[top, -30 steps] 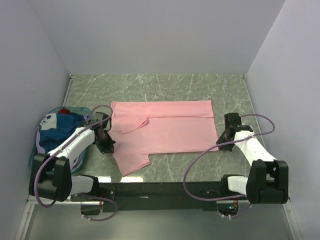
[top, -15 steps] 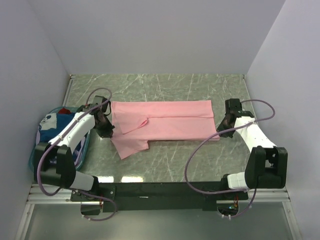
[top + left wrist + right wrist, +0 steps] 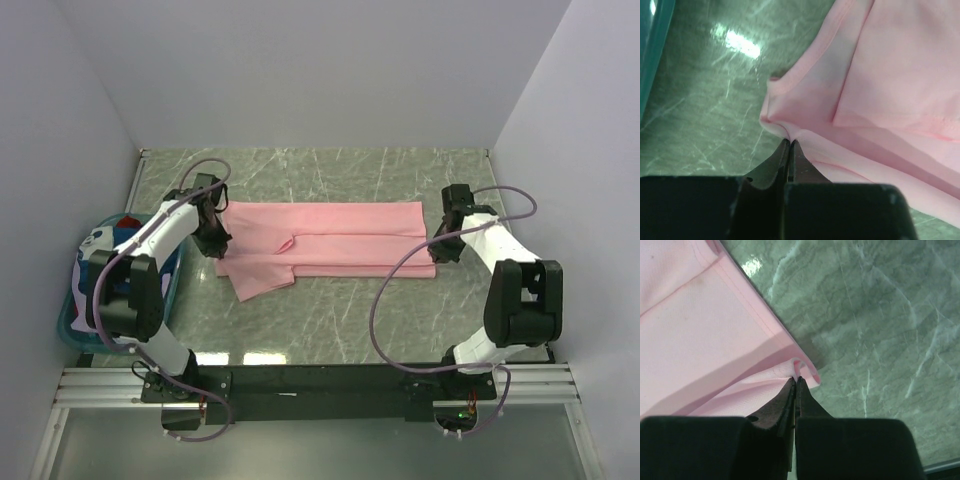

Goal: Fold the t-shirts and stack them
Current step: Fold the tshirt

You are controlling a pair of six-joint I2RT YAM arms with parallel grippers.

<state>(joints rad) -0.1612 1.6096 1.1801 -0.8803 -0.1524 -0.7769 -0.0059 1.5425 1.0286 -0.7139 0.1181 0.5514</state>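
Note:
A light pink t-shirt (image 3: 330,238) lies across the middle of the green marble table, its near edge lifted and carried back over the rest. My left gripper (image 3: 217,247) is shut on the shirt's left edge (image 3: 790,131). At the right end my right gripper (image 3: 437,248) is shut on the shirt's corner (image 3: 802,367). One sleeve (image 3: 262,279) trails toward the front left. More t-shirts (image 3: 108,247), blue, white and red, lie bunched in the teal basket at the left.
The teal plastic basket (image 3: 70,325) sits against the left wall, and its rim (image 3: 652,45) shows in the left wrist view. White walls close the table on three sides. A black rail runs along the near edge.
Both grippers have moved away from the near edge toward the back, pulling the pink shirt's front edge with them. The shirt now covers a narrower band of the table.

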